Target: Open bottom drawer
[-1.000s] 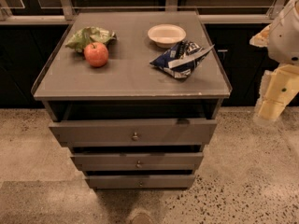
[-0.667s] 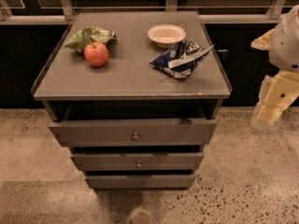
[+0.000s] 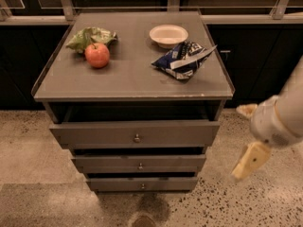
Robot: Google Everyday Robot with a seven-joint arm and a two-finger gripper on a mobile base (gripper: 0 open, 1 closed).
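Note:
The bottom drawer point(image 3: 142, 183) is the lowest and slimmest of three grey-brown fronts in the cabinet, with a tiny round metal knob point(image 3: 142, 187) at its centre. Its front sits back under the middle drawer point(image 3: 139, 163), which sits back under the top drawer point(image 3: 135, 134). My gripper point(image 3: 245, 136) hangs in the air to the right of the cabinet, level with the top and middle drawers and apart from them. Its cream fingers point(image 3: 250, 159) are spread and hold nothing.
On the cabinet top point(image 3: 128, 79) lie a red apple point(image 3: 97, 55), a green bag point(image 3: 90, 36), a white bowl point(image 3: 168, 34) and a blue chip bag point(image 3: 183, 59). Dark cabinets and a rail run behind. Speckled floor point(image 3: 265, 202) surrounds the cabinet.
My gripper has moved down and to the left, closer to the cabinet's right side. The drawers and the things on top have not moved.

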